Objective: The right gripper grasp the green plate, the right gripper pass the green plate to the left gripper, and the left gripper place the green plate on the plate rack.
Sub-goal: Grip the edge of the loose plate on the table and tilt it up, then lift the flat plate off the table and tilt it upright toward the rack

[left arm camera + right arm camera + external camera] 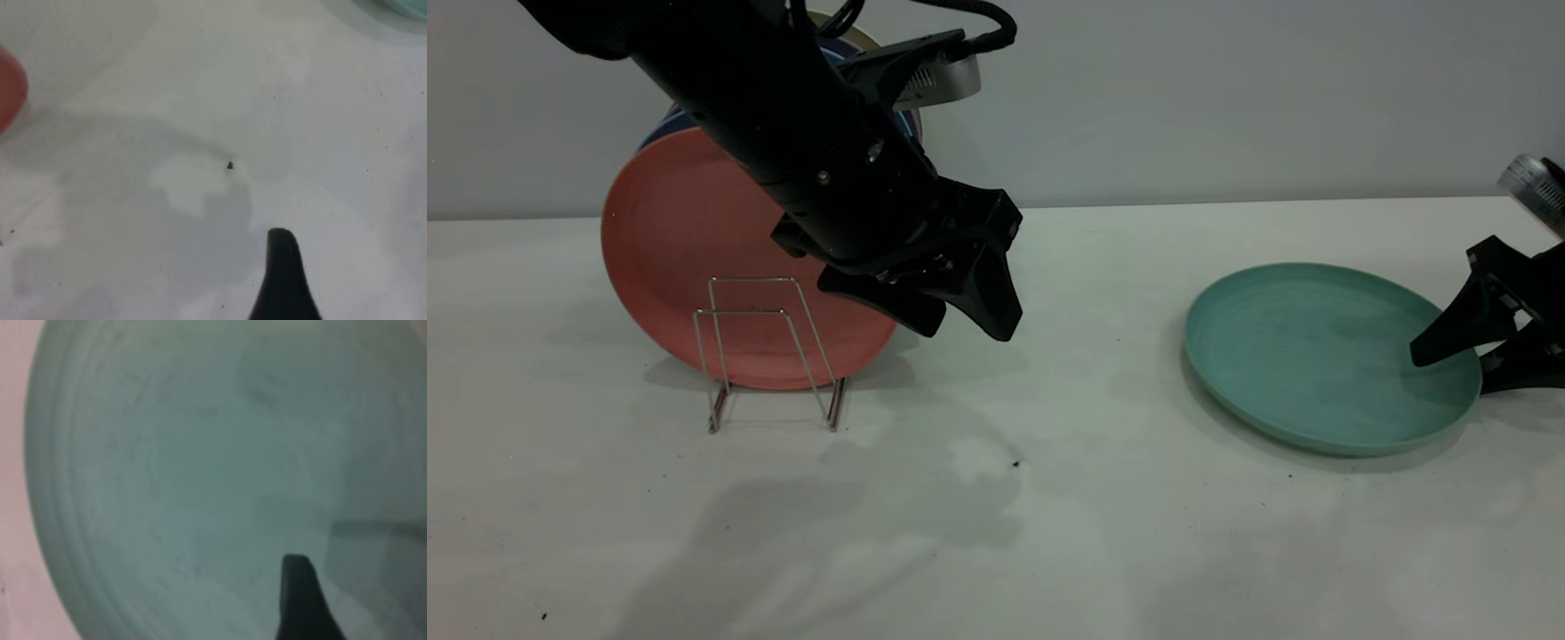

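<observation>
The green plate lies flat on the white table at the right. My right gripper is at its right rim, open, with one finger over the plate's inside and the other low outside the rim. In the right wrist view the plate fills the picture, with one finger above it. My left gripper hangs open and empty above the table, just right of the plate rack. One of its fingers shows over bare table in the left wrist view.
A salmon-pink plate stands upright in the wire rack, with darker blue plates behind it. The pink plate's edge and the green plate's edge show in the left wrist view. A grey wall runs behind the table.
</observation>
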### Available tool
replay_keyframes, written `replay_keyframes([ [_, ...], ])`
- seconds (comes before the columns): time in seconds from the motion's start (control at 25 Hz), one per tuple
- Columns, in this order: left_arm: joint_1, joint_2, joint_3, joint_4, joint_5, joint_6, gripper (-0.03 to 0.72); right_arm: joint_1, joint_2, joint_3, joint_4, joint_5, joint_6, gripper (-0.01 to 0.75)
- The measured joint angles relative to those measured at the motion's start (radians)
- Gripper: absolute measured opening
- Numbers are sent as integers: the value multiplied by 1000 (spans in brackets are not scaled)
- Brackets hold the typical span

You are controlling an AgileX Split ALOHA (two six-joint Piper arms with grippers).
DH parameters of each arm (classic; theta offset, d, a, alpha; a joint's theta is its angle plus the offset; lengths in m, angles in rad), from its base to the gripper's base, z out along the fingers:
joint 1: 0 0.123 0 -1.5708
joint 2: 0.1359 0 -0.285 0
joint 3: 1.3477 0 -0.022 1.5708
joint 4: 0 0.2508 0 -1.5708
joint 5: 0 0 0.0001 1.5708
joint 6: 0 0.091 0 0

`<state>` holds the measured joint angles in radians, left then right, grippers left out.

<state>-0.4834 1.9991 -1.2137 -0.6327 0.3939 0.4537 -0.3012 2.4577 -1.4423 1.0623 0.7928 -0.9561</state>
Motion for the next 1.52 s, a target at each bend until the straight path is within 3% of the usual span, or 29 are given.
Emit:
replay_keyframes([
  [0.16,0,0,0,0,0,0,567,0,19,-6,36,-2,-8,365],
  [0.24,0,0,0,0,0,0,567,0,24,-7,45,-11,-10,274],
  [0.36,0,0,0,0,-2,0,567,0,32,-7,57,-24,-35,76],
  [0.44,0,0,0,-1,-8,0,567,0,35,-7,86,-22,-83,24],
  [0.76,0,3,0,-99,-62,0,567,50,44,-7,221,118,-278,17],
  [1.24,0,74,0,-202,-132,0,561,211,44,-7,259,250,-327,17],
  [1.4,0,94,0,-209,-152,0,485,251,44,-7,259,300,-356,17],
  [1.52,0,105,0,-211,-153,0,338,273,44,-7,260,308,-373,18],
])
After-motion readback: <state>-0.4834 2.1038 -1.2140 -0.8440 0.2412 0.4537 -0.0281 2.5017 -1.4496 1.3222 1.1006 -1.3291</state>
